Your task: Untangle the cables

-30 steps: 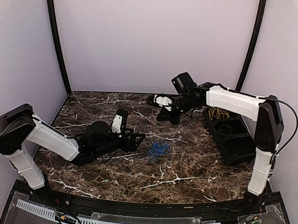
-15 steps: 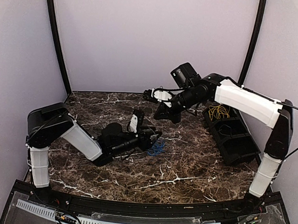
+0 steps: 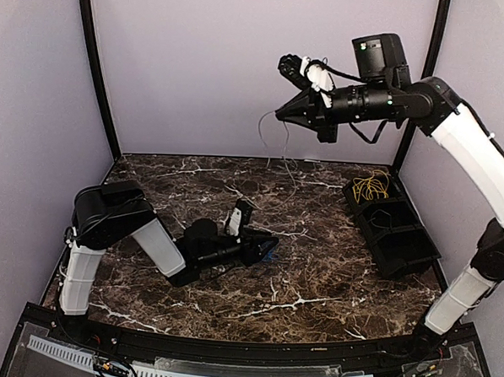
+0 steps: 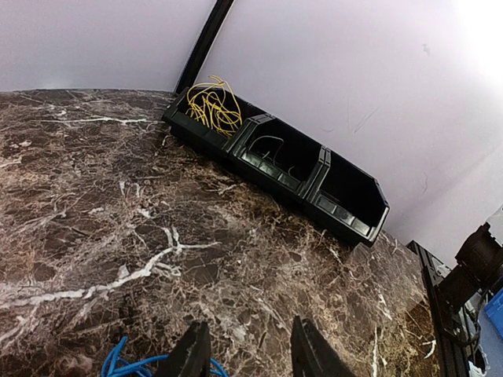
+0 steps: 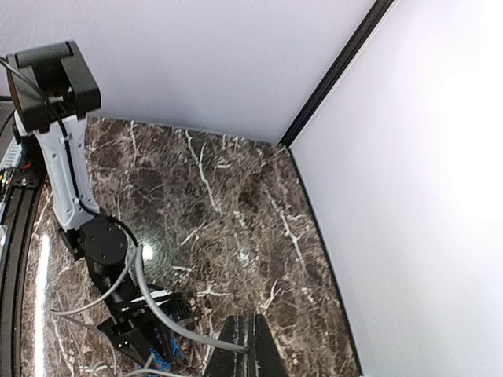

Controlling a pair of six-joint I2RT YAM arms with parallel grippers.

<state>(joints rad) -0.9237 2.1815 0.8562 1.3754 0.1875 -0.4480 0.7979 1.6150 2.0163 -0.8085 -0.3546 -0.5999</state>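
Light, floppy blue wire bundle [image 4: 118, 363], near the table's middle: we'd pinch one loop (left claw [image 4: 248, 327] narrow, empty; right claw [image 3: 281, 116] clamps thin grey wire [image 5: 169, 323]).

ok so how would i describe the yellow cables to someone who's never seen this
Find the black three-compartment bin at the right edge of the table. The yellow cables lie as a loose loopy bundle in its farthest compartment, nearest the back wall. They are the only yellow thing there; the blue cables lie out on the marble instead.
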